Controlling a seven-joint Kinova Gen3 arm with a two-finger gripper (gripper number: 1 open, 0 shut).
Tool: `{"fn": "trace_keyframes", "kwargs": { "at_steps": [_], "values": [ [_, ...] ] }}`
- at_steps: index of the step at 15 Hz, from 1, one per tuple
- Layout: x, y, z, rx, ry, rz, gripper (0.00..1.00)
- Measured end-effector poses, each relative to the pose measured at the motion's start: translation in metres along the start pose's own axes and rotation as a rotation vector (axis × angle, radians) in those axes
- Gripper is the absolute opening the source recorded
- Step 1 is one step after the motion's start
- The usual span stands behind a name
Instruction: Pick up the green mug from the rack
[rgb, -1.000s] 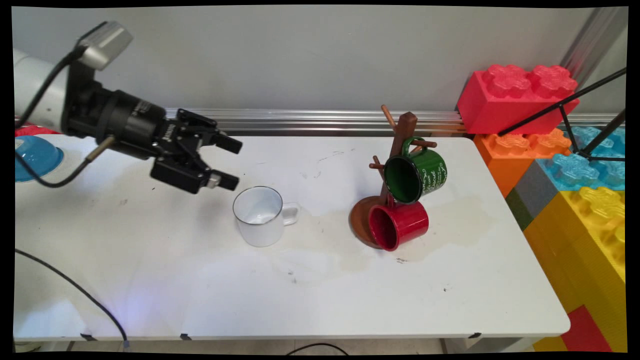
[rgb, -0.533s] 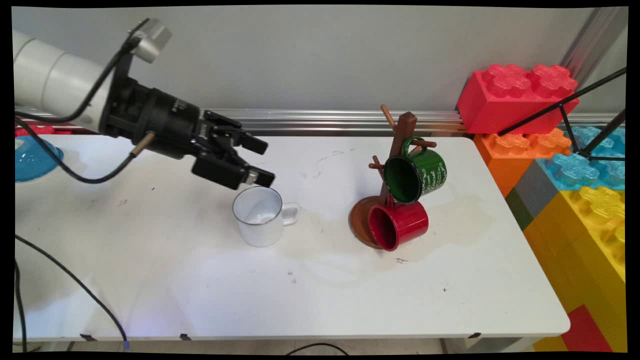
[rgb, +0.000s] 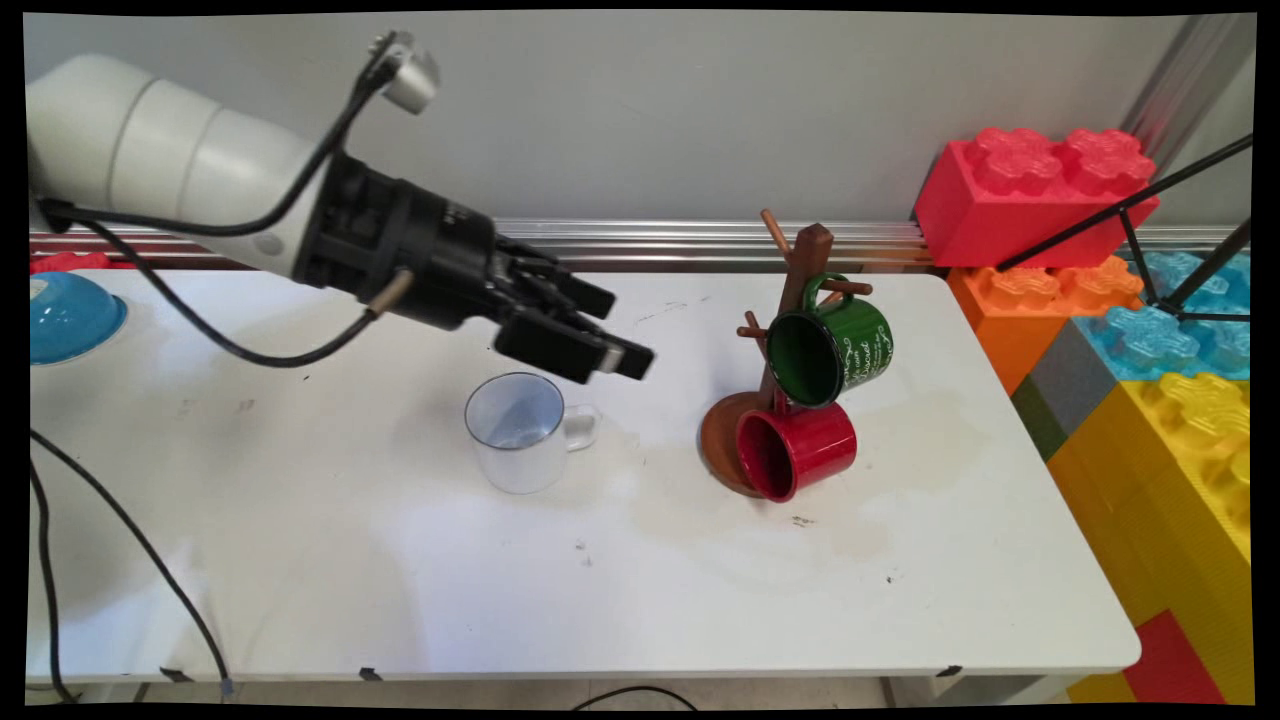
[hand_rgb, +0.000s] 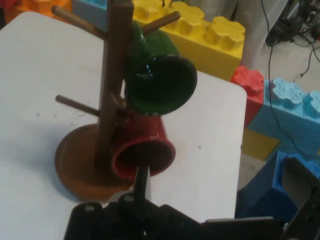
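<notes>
Main view: the hand (rgb: 622, 328), fingers spread and empty, hovers above a white mug (rgb: 518, 432) on the desk (rgb: 300, 560), pointing toward a rack (rgb: 790, 330).

Hand view: the rack (hand_rgb: 112, 90) carries a green mug (hand_rgb: 160, 82) above a red mug (hand_rgb: 142, 150).

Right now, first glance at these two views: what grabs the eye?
The black tool hangs in mid-air above the table, open and empty, just up and right of the white mug. To its right, the brown mug tree carries a green mug and a red mug. Giant toy bricks are stacked past the table's right end.
</notes>
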Motion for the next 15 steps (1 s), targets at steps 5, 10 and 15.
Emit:
{"fn": "trace_keyframes", "kwargs": {
  "at_steps": [5,10,15],
  "values": [
    [0.009,0.026,0.031,0.012,0.014,-0.072,1.0],
    [0.011,0.041,0.055,0.026,0.021,-0.128,1.0],
    [0.013,0.049,0.078,0.042,0.031,-0.17,1.0]
  ]
}}
